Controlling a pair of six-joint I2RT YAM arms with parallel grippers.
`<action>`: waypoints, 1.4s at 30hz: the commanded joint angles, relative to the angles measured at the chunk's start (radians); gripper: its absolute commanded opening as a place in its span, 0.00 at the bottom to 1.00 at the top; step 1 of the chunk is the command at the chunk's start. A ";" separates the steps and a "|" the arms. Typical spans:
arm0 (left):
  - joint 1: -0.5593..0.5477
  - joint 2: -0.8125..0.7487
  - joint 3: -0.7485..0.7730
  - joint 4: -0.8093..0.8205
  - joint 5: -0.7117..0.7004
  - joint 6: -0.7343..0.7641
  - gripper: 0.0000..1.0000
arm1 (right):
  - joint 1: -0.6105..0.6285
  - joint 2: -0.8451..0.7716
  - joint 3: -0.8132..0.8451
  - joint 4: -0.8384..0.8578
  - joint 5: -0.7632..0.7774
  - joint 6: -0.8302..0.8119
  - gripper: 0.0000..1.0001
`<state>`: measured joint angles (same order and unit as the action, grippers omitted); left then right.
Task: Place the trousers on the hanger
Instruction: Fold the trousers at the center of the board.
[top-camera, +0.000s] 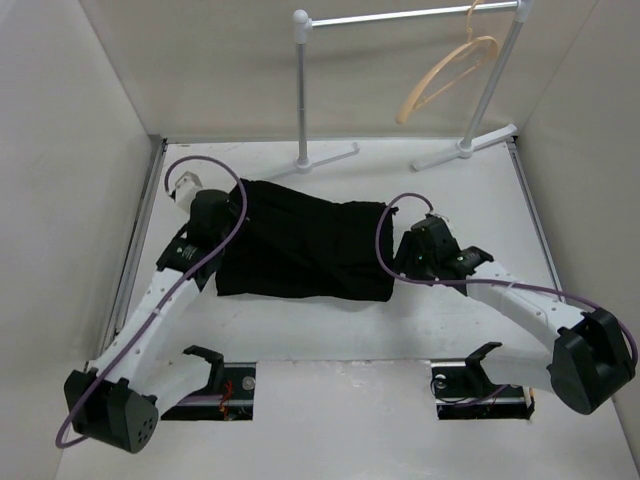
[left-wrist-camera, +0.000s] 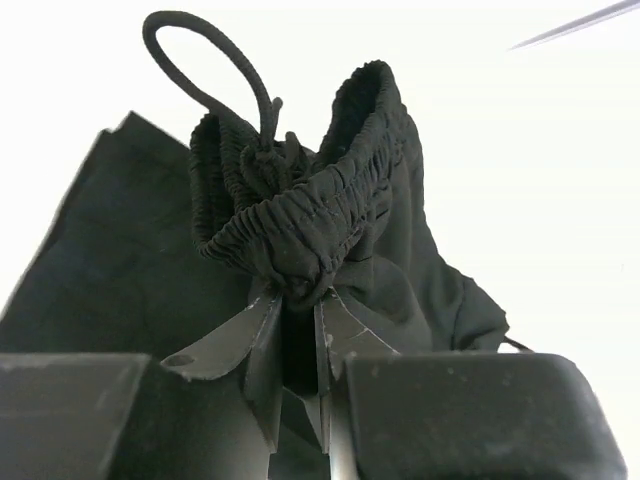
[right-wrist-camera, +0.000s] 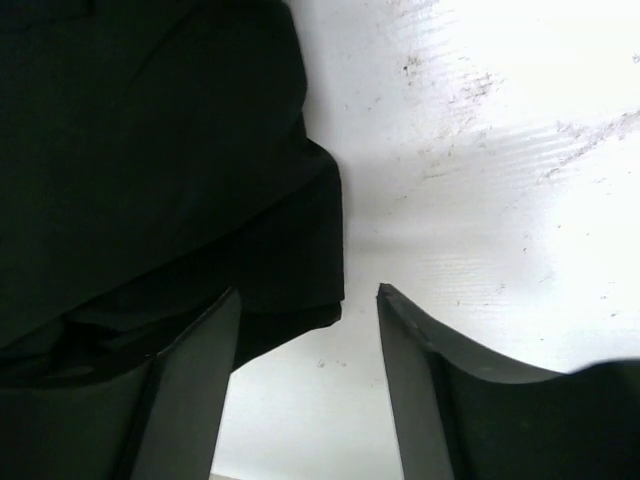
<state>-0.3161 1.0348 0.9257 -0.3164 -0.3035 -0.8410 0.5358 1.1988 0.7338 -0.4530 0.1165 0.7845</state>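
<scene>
Worktop (top-camera: 330, 335): white and flat, with white walls (top-camera: 60, 150) around it.
Trousers (top-camera: 300, 250): black, lying on the worktop except for the waist end, which the left tool holds up. The long way runs from the left tool (left-wrist-camera: 297, 300) across to the right tool (right-wrist-camera: 308, 292). One end is at each tool.
Left tool: shut tight on the stretchy waist. The cloth bunches up just past its tips, and a cord loop (left-wrist-camera: 200, 60) sticks up above that.
Right tool: wide open and holding nothing. One finger (right-wrist-camera: 190, 390) is over the far end of the cloth and the other is over bare worktop. A corner of the cloth pokes partway into the gap.
Hanger (top-camera: 445, 65): hangs tilted from the rail (top-camera: 400, 17), far past both tools and higher up. The right tool is nearer to it.
Next move (my guess): the right tool has to go a little more over the cloth, then close, so both ends can be lifted toward the hanger.
</scene>
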 joint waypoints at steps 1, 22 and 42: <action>0.013 -0.030 -0.132 -0.115 -0.086 -0.050 0.10 | -0.013 -0.022 0.006 0.053 -0.024 -0.025 0.60; -0.011 -0.064 -0.009 -0.209 -0.067 -0.067 0.49 | 0.149 0.156 0.236 0.022 -0.020 -0.016 0.31; -0.203 0.214 -0.161 0.028 -0.002 -0.122 0.45 | 0.106 0.104 0.027 0.096 0.014 0.002 0.50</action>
<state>-0.5465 1.3441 0.8211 -0.2745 -0.2798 -0.9344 0.6609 1.4147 0.7494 -0.3927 0.1066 0.7914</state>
